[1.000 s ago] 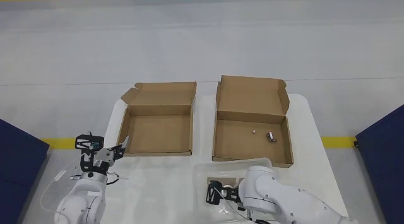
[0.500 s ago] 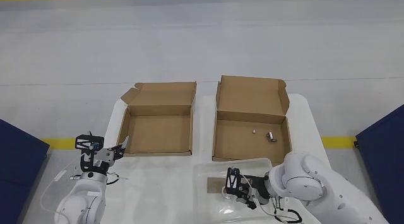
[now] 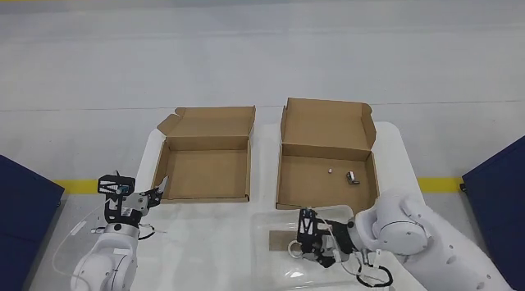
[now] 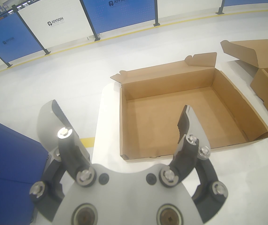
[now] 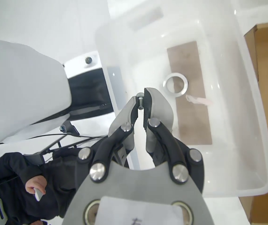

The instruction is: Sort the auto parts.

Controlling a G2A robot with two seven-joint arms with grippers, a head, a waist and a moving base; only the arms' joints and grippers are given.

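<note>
right arm swung from over the clear bin (image 5: 218, 193) to its right side, right gripper (image 5: 141, 99), pinching a small screw (image 5: 140, 102), shifted from bin's left end toward its middle

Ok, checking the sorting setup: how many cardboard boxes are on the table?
2. The left box lies open before the left gripper; the right box lies open beside it, two small parts inside. None seems hidden.

The left arm (image 3: 105, 260) sits at the top view's lower left; the left pincer (image 4: 120, 108) gapes wide, its tips aimed to the upper right. The right arm (image 3: 402, 227) bends in from the lower right; the right pincer (image 5: 141, 99) points left, clamped on a small screw (image 5: 140, 102).
</note>
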